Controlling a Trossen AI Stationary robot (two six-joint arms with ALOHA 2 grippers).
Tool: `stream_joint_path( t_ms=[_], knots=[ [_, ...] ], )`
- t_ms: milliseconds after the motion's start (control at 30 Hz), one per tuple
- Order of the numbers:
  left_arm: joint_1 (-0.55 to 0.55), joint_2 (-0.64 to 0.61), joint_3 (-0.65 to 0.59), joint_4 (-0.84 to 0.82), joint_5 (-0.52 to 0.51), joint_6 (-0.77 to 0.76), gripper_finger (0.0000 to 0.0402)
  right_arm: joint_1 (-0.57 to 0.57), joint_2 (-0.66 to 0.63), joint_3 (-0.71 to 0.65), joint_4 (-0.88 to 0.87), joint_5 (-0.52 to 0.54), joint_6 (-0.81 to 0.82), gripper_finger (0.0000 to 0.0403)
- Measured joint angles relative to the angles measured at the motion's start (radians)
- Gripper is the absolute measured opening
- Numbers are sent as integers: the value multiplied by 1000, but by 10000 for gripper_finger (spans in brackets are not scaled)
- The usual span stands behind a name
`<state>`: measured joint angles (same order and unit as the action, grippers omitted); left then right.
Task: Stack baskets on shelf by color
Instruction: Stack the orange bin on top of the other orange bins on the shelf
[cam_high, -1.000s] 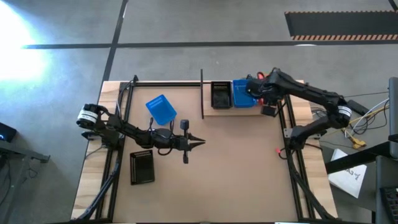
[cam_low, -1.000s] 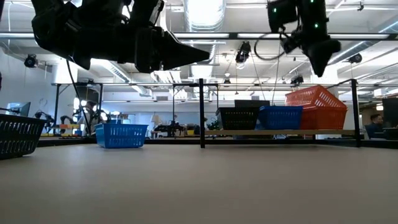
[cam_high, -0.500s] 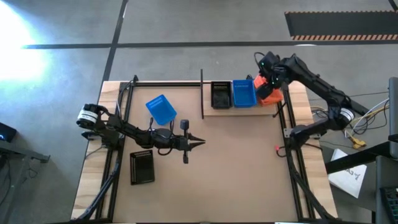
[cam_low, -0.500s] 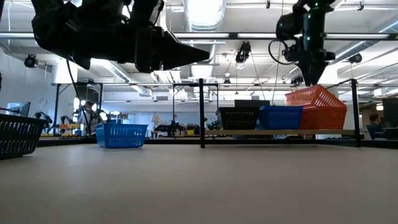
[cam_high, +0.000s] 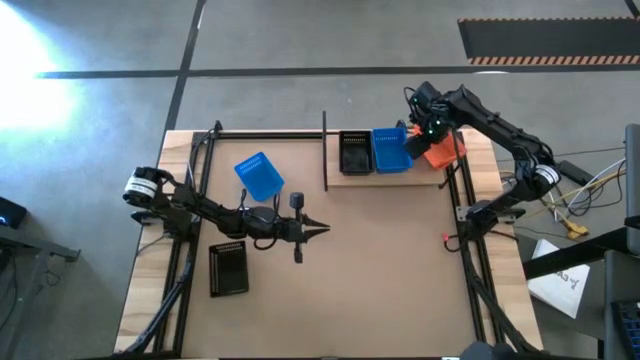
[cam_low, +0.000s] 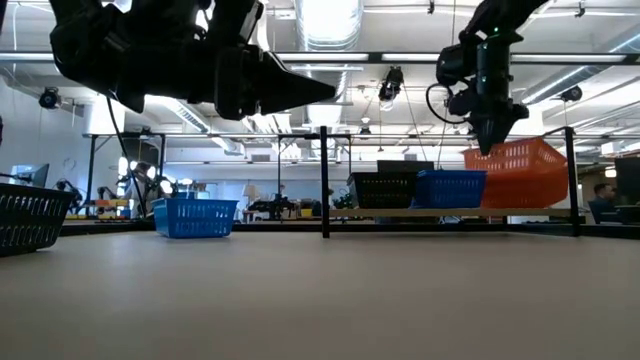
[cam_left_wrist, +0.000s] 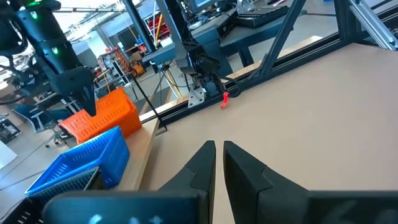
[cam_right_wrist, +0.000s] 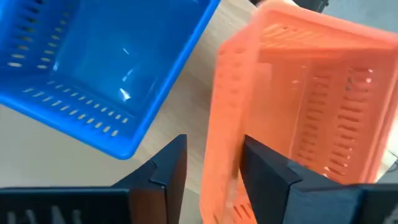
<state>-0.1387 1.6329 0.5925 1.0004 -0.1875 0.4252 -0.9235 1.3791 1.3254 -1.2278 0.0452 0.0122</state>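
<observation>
On the pale shelf (cam_high: 380, 177) a black basket (cam_high: 355, 153), a blue basket (cam_high: 391, 150) and an orange basket (cam_high: 445, 152) stand in a row. The orange one sits askew at the shelf's right end. My right gripper (cam_high: 426, 134) points down at the orange basket's wall nearest the blue basket and is closing on it. My left gripper (cam_high: 322, 228) hovers shut above the middle of the table, touching nothing. A second blue basket (cam_high: 260, 176) and a second black basket (cam_high: 228, 268) rest on the table on the left. My right gripper (cam_right_wrist: 214, 152) comes from above, pointing down, onto the orange basket's wall (cam_right_wrist: 225, 124) on the side facing the blue basket (cam_right_wrist: 106, 68). One finger (cam_right_wrist: 267, 168) is inside the basket and the other outside. The basket's bottom rests on the shelf (cam_low: 450, 212).
Black rods frame the table, with an upright post (cam_high: 325, 150) at the shelf's left end. A small red thing (cam_high: 446, 240) lies near the right rail. Bare board lies between the left gripper and the shelf.
My right gripper has moved a little toward the table's far edge. It then came down onto the orange basket's wall. The orange basket has turned about and shifted a little toward the table's right edge.
</observation>
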Motion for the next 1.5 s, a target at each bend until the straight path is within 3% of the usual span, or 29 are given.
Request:
stream_joint_path(
  t_ms=[367,567,833,1500],
  knots=[
    [0,0,-6,0,0,0,15,0,-16,8,-15,19,-8,72],
    [0,0,-6,2,0,0,15,1,-19,18,-23,117,-12,14],
    [0,0,-5,4,0,0,15,8,-21,25,-25,190,-5,11],
    [0,0,-4,10,0,-1,15,7,-17,-27,-22,212,56,13]
  ],
)
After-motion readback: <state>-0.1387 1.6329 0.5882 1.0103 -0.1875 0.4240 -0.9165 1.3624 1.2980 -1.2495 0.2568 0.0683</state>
